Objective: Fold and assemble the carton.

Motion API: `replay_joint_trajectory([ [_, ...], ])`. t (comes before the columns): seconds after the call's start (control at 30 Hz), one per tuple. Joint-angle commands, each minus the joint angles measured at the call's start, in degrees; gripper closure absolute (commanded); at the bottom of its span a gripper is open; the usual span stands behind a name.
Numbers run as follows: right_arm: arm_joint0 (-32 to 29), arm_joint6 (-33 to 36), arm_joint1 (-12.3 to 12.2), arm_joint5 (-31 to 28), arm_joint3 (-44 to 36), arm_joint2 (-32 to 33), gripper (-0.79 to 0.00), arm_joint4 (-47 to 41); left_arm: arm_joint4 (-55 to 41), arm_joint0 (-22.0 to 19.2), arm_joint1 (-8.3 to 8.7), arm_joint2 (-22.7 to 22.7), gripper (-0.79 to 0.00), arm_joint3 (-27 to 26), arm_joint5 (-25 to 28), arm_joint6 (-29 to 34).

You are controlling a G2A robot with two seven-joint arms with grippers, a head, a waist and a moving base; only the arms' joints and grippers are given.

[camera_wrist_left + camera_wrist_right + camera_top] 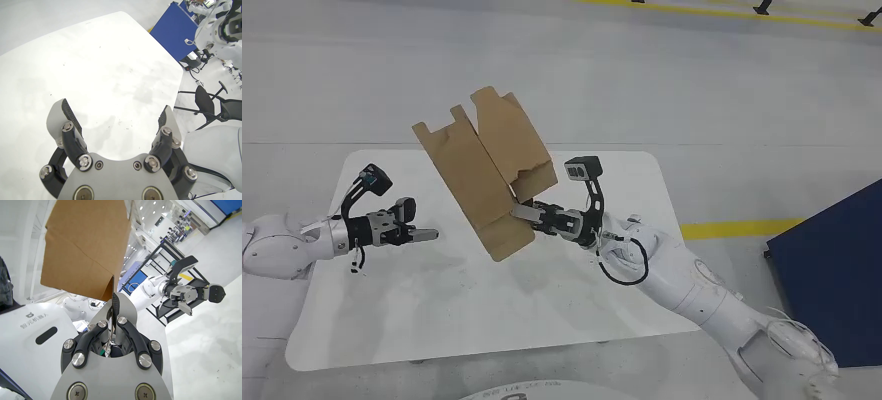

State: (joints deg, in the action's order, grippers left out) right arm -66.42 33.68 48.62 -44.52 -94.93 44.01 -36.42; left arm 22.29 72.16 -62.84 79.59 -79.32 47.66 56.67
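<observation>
Aloft over the table [542, 320], the flattened carton [487, 170] is pinched at its lower edge by the right gripper [113, 306], long axis slanting up and away. The left gripper [115, 111], spread wide and empty, is pointed at its lower end from nearby.

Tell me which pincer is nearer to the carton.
Right. The right pincer is shut on an edge of the carton, holding it. The left pincer is open and apart from it, over the table.
</observation>
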Motion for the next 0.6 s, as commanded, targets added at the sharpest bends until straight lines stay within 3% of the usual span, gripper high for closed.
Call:
replay_joint_trajectory([
  [0.0,-0.1,-0.3,0.0,0.2,-0.1,0.1,0.000,0.2,-0.2,0.0,0.00,0.0,-0.785,0.0,0.0,0.0],
  [0.2,-0.1,-0.3,0.0,0.2,-0.1,0.1,0.000,0.2,0.3,0.8,0.05,-0.3,-0.785,-0.6,-0.6,-2.6],
  [0.27,-0.4,-0.9,0.1,0.8,-0.4,0.2,0.000,0.5,-5.7,0.8,0.31,-1.3,-0.785,0.1,0.3,-0.3],
  [0.37,-0.8,-2.0,0.2,0.9,-0.6,1.1,0.000,1.8,-18.4,-0.6,1.45,-5.7,-0.785,-1.0,-5.1,5.1],
  [0.57,-0.8,-2.0,0.2,0.9,-0.6,1.1,0.000,1.8,-18.4,-0.6,1.45,-5.7,-0.785,-1.0,-5.1,5.1],
])
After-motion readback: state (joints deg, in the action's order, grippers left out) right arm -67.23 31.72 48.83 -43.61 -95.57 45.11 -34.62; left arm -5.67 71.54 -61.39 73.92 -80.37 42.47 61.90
